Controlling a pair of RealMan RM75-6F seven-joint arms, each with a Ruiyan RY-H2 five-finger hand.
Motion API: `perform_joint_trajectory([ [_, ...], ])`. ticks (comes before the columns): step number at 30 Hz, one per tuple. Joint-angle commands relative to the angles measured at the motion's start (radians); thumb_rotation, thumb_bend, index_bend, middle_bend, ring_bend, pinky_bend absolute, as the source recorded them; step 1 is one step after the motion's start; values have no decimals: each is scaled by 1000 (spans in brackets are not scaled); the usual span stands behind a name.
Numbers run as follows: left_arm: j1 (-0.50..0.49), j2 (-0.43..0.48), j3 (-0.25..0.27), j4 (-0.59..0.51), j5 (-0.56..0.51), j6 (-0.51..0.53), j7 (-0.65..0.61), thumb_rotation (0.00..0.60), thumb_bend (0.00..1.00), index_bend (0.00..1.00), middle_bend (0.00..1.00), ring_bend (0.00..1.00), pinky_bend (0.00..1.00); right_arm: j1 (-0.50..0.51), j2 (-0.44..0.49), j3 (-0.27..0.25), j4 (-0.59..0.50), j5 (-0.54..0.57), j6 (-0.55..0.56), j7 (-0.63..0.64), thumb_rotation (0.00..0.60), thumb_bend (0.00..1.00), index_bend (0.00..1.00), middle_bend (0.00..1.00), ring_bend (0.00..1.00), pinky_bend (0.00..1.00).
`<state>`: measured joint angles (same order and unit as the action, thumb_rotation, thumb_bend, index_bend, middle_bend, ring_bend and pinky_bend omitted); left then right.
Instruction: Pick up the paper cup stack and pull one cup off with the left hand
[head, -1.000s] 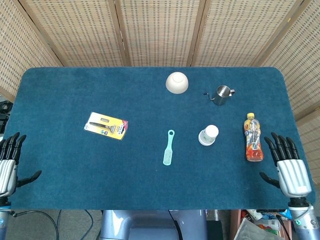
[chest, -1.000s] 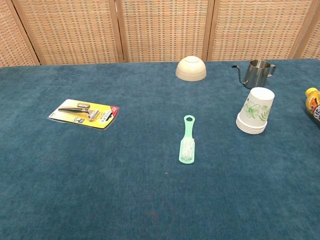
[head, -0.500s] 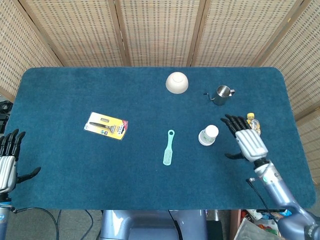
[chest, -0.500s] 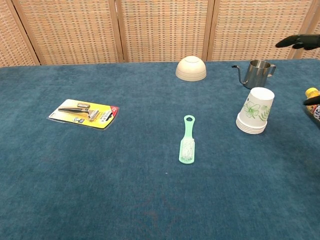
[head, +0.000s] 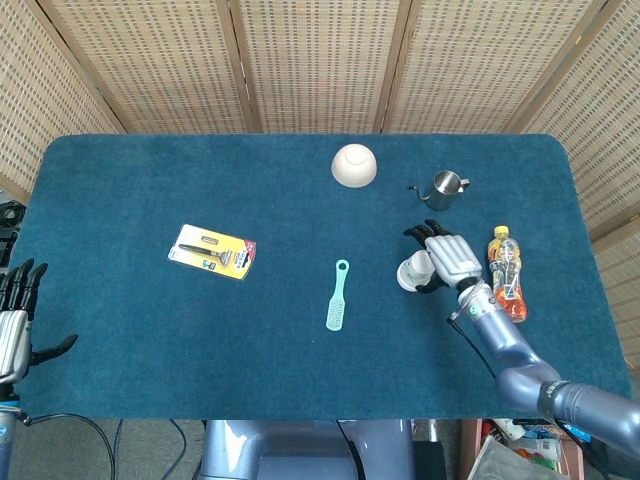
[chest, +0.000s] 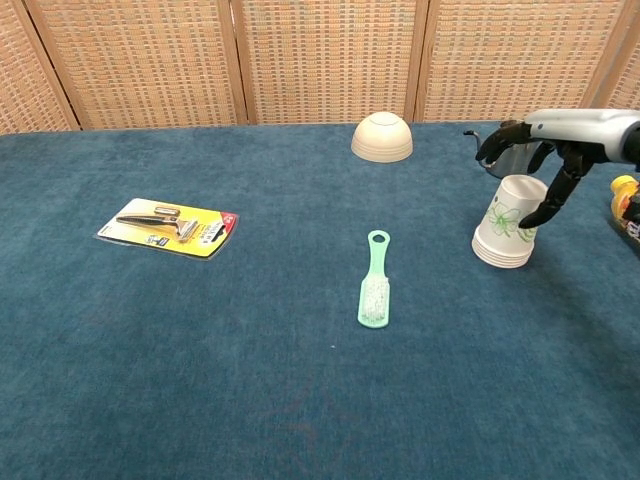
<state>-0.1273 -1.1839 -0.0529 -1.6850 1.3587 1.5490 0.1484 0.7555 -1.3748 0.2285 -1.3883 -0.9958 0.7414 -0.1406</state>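
The paper cup stack (chest: 510, 226), white with a green flower print, stands upside down on the blue table, right of centre; from the head view I see it from above (head: 413, 271). My right hand (chest: 548, 146) hovers at the stack's top, fingers spread over and behind it and the thumb down its right side; a firm grip does not show. The head view has the same hand (head: 447, 256) just right of the stack. My left hand (head: 14, 324) rests with fingers apart off the table's near left edge, holding nothing, and the chest view does not show it.
An upturned cream bowl (chest: 381, 137) and a steel pitcher (head: 443, 187) stand behind the stack. An orange drink bottle (head: 506, 272) lies to the right of my right hand. A green brush (chest: 375, 280) lies mid-table and a yellow razor pack (chest: 170, 226) at the left.
My right hand has moved from the table's near right edge leftward past the bottle to the cup stack. The left hand has barely shifted.
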Motion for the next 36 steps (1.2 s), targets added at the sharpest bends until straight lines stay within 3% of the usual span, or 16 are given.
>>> perform_joint_trajectory([
  [1, 1, -1, -3, -2, 0, -3, 5, 600, 116, 0, 0, 0, 0, 26, -28, -10, 32, 28, -24, -28, 600, 62, 231, 286, 115, 347],
  [11, 2, -2, -15, -2, -6, -23, 12, 600, 116, 0, 0, 0, 0, 55, -71, -34, 103, 48, -21, -81, 600, 144, 382, 363, 213, 445],
  [19, 1, -5, -22, 1, -10, -40, 20, 600, 116, 0, 0, 0, 0, 51, -78, -39, 151, 34, 3, -79, 600, 344, 516, 483, 356, 577],
  [25, -3, -15, -27, 6, -6, -43, 45, 600, 116, 0, 0, 0, 0, 48, -72, -38, 162, 29, -7, -59, 600, 430, 565, 537, 413, 647],
  [30, -16, -28, -38, 15, 28, -34, 54, 600, 116, 0, 0, 0, 0, 31, -31, -10, 97, -14, 6, 32, 600, 436, 571, 542, 417, 648],
  [36, -129, -139, -147, 212, 233, 91, -41, 600, 116, 0, 0, 0, 0, -2, 91, 89, -82, -37, -30, 279, 600, 436, 571, 543, 417, 648],
])
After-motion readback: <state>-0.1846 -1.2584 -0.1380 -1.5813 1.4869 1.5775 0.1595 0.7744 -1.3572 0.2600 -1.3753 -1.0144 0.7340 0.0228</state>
